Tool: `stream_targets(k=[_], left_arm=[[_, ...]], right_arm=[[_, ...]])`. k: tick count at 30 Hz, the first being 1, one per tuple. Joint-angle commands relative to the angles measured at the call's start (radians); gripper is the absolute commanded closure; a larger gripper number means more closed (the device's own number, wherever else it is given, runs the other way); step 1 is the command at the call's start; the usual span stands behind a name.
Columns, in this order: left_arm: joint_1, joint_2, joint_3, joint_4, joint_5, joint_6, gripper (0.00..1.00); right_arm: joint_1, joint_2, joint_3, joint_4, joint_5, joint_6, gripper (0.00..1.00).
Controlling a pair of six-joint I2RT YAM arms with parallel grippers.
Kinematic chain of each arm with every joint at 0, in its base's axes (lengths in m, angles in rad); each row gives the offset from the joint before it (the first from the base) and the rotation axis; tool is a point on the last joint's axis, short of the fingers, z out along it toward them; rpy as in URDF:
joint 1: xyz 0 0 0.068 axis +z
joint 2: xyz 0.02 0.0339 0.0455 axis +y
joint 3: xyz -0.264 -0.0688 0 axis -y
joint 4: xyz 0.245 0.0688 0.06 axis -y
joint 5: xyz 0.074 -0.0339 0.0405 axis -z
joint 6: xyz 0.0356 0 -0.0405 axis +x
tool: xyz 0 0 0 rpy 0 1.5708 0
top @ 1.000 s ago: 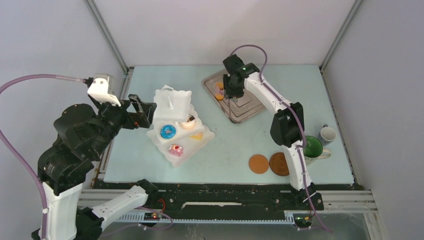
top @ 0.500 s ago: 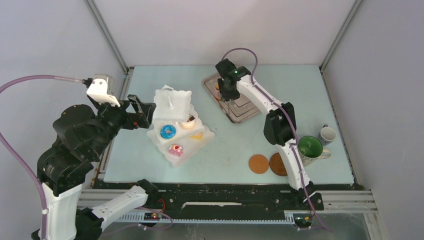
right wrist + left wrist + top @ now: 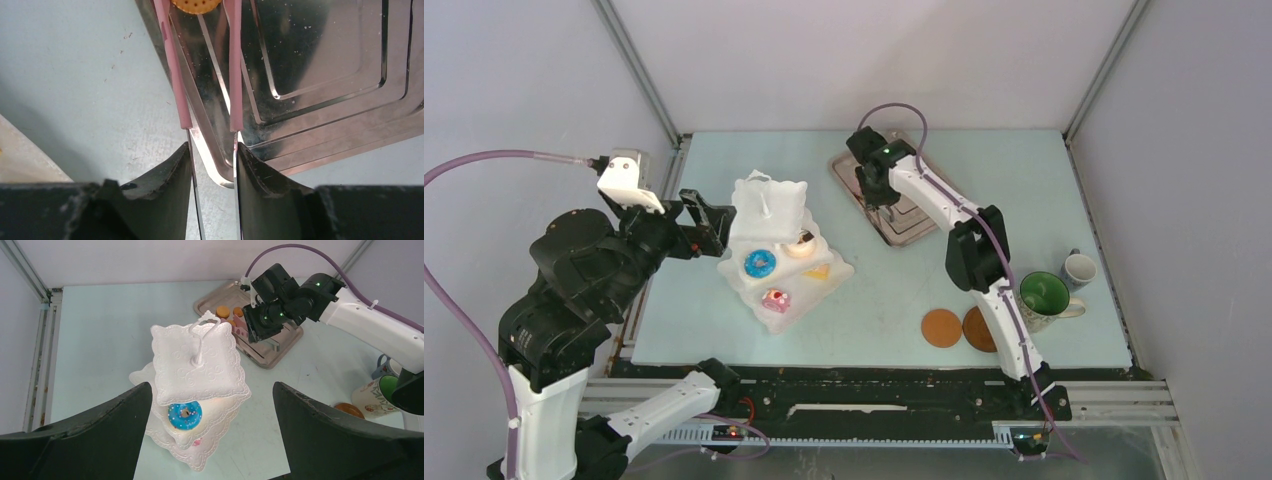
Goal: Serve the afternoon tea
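Orange round biscuit (image 3: 196, 5) lies on the rectangular silver metal tray (image 3: 320, 75) between the arms of the pink tongs (image 3: 235, 65), a detail only the right wrist camera gives. The right gripper (image 3: 212, 165) is clamped on those tongs above the tray's rounded corner. From the left wrist, the left gripper (image 3: 211, 390) stands wide apart, clear of the white three-tier scalloped stand (image 3: 195, 365) carrying a blue doughnut (image 3: 184, 412). Bare pale table (image 3: 874, 290) separates stand and tray

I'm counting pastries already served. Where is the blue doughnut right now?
The blue doughnut sits on the middle tier of the white stand, left of centre on the table in the top view, beside a brown-topped pastry.
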Motion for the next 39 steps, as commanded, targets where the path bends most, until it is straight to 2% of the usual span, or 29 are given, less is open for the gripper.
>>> stream_targets(k=[1,9,14,20,27,31,39], left_arm=[[-0.004,0.007,-0.006,0.02,0.0,0.015,0.01],[-0.004,0.002,-0.002,0.022,0.0,0.017,0.01],[-0.006,0.001,0.002,0.023,-0.004,0.022,0.01],[-0.004,0.0,0.002,0.029,-0.009,0.022,0.01],[-0.004,0.01,0.013,0.029,0.002,0.019,0.01],[-0.011,0.003,0.007,0.011,-0.059,0.032,0.01],[-0.018,0.022,-0.012,0.029,-0.003,0.012,0.02]], right_arm=[[-0.006,-0.046,-0.039,0.031,0.031,-0.02,0.64],[-0.049,-0.118,-0.11,0.065,0.006,-0.02,0.78],[-0.087,-0.262,-0.284,0.194,-0.074,-0.029,0.83],[-0.13,-0.445,-0.539,0.345,-0.166,-0.039,0.85],[-0.179,-0.607,-0.741,0.41,-0.28,-0.038,0.87],[-0.166,-0.698,-0.779,0.452,-0.359,-0.045,0.88],[-0.028,-0.899,-0.78,0.486,-0.412,-0.107,0.88]])
